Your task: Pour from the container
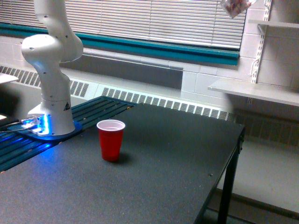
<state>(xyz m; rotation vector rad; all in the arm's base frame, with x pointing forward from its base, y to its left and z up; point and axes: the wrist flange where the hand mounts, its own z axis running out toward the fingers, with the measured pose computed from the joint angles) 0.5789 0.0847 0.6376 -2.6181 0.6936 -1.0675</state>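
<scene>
The container [236, 6] sits way up at the top edge with pinkish bits showing, well apart from the red cup [111, 139] on the table [177, 158] — gripper's out of frame, can't tell its hold — tipping from there would probably scatter everything.

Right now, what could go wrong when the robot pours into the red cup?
1. The clear container sits high at the picture's top edge, far to the exterior view's right of the red cup, so pouring now would likely spill bits onto the black table.
2. The cup looks light and empty; falling bits or a bump could tip it.
</scene>
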